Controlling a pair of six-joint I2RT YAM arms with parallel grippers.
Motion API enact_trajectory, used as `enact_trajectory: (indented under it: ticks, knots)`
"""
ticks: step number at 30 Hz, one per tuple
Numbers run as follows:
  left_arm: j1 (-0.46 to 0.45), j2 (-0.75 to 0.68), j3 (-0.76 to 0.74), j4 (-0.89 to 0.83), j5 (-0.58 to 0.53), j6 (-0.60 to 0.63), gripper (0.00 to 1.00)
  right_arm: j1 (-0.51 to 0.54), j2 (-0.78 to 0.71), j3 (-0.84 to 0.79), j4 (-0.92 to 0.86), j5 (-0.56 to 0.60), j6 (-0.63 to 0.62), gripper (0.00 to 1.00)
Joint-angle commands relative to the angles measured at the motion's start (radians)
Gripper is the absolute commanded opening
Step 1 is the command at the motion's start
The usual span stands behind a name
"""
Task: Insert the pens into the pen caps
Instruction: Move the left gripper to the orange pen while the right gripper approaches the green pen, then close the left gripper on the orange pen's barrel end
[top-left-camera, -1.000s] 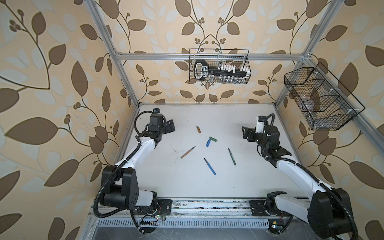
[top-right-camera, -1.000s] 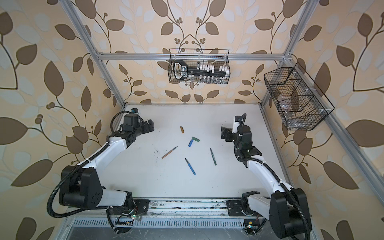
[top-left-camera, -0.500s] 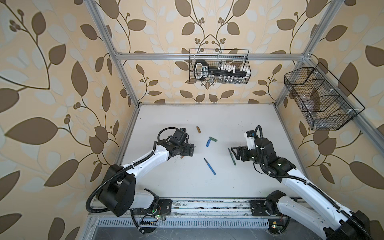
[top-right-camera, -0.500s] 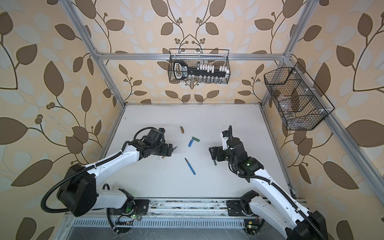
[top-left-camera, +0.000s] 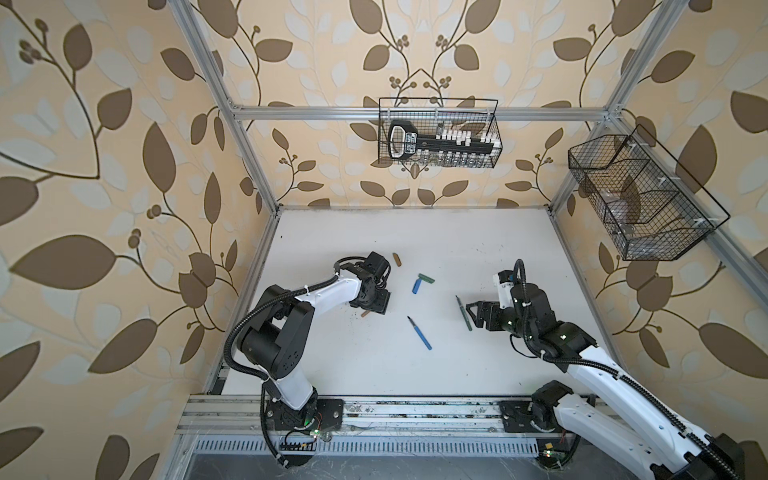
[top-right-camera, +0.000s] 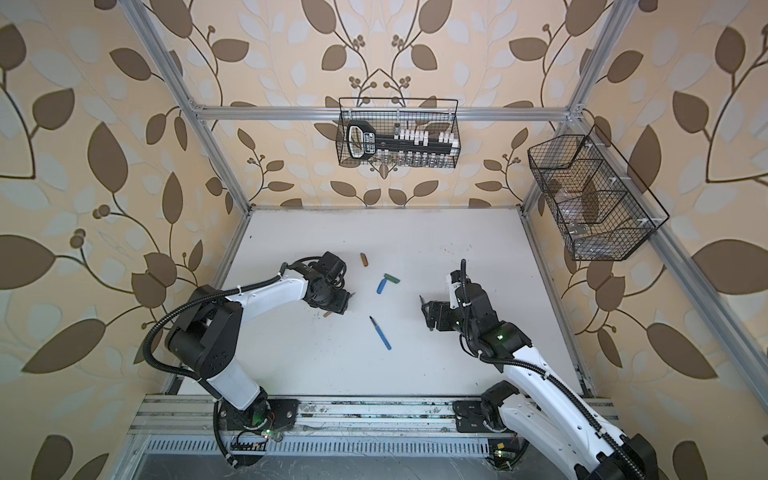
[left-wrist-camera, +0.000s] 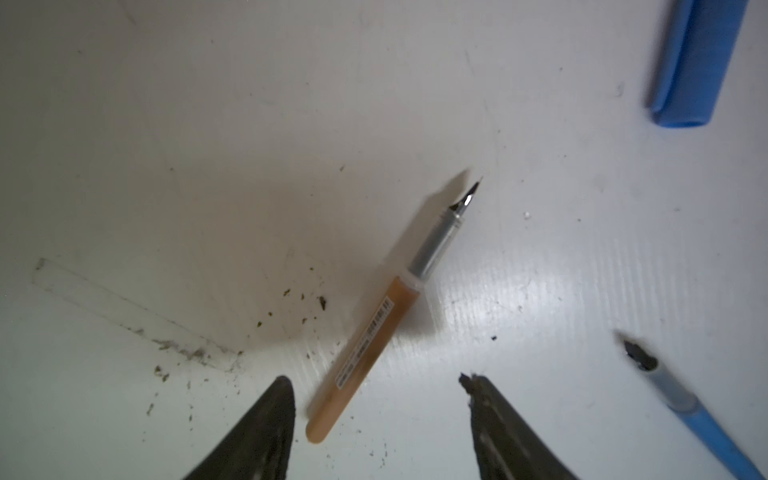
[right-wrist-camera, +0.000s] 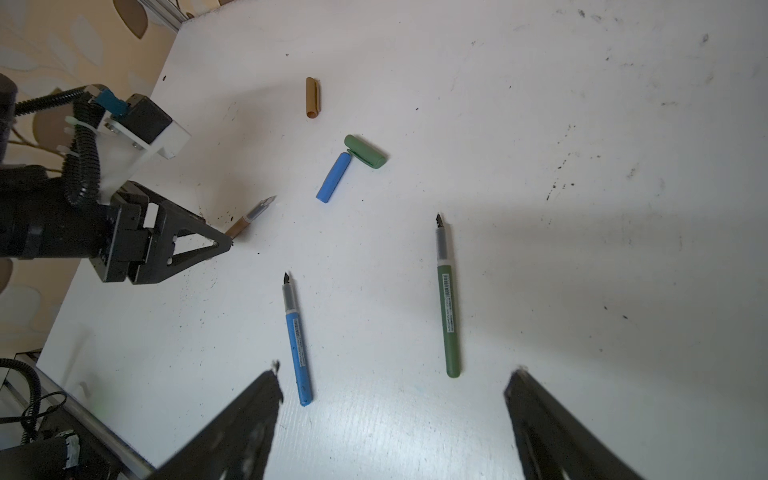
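My left gripper (left-wrist-camera: 376, 386) is open and low over the table (top-left-camera: 478, 249). The rear end of the orange-brown pen (left-wrist-camera: 374, 332) lies between its fingers, close to one of them; in a top view only that end (top-left-camera: 365, 314) shows. My right gripper (right-wrist-camera: 395, 374) is open above the rear end of the green pen (right-wrist-camera: 448, 307). The blue pen (top-left-camera: 419, 332) lies between the arms. Behind it, the blue cap (top-left-camera: 417, 285) and green cap (top-left-camera: 427, 279) touch. The orange-brown cap (top-left-camera: 398, 260) lies apart, near the left wrist.
A wire basket (top-left-camera: 438, 137) holding tools hangs on the back wall, and another wire basket (top-left-camera: 640, 199) on the right wall. Aluminium posts frame the table, and a rail (top-left-camera: 415, 409) runs along its front. Dark specks lie by the orange-brown pen.
The left arm swung in from the back left, came down over the orange-brown pen and narrowed its jaws. The right arm moved forward and inward to the green pen, jaws still wide.
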Motion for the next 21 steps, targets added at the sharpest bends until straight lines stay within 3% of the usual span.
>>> enact_trajectory:
  ticks: [1, 7, 18, 21]
  knots:
    - [-0.002, 0.027, 0.044, -0.106, 0.026, 0.008, 0.61, 0.006, -0.023, -0.006, -0.03, 0.014, 0.032, 0.87]
    - [-0.008, 0.036, 0.034, -0.12, 0.026, -0.006, 0.56, 0.006, -0.015, 0.001, -0.033, 0.015, 0.03, 0.87]
    - [-0.007, 0.0, -0.045, -0.015, 0.219, -0.073, 0.47, 0.007, 0.009, -0.004, -0.007, 0.007, 0.038, 0.88]
    - [-0.01, -0.01, -0.062, -0.004, 0.17, -0.107, 0.4, 0.007, 0.009, -0.008, -0.006, 0.008, 0.039, 0.88]
